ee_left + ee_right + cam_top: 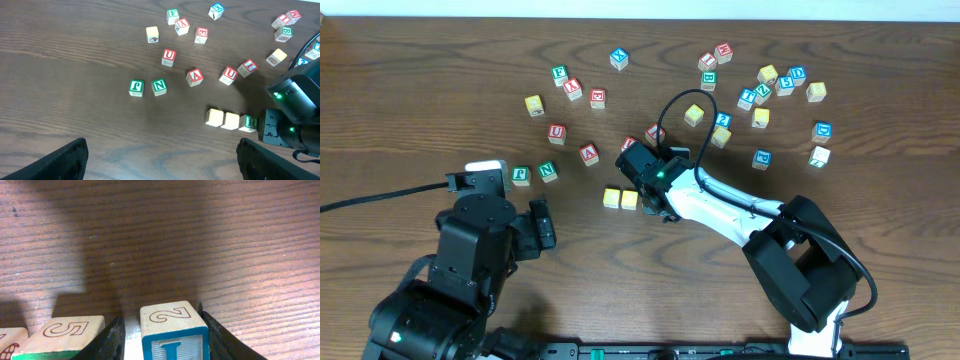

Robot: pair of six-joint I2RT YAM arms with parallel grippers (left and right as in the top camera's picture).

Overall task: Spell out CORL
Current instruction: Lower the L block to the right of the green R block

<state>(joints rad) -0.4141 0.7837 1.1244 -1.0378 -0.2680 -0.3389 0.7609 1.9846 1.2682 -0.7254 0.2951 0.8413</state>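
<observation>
Two yellow-faced cubes [611,197] [629,200] lie side by side at mid-table; the left wrist view shows them [214,117] [230,120] with a green-lettered cube [248,122] joined on their right. My right gripper [656,205] [161,317] is down at the row's right end, part open around the blue L cube [172,330]. Its right finger lies against the cube and a thin pale strip shows by its left finger. The green cube [65,332] sits just outside that left finger. From overhead the L cube is hidden under the gripper. My left gripper [542,225] [167,165] is open and holds nothing, near the front left.
Red-lettered cubes [556,131] and two green-lettered cubes [521,175] [548,171] lie left of the row. Many more cubes, mostly blue and yellow [761,158], are scattered at the back right. A black cable [670,105] loops above the right wrist.
</observation>
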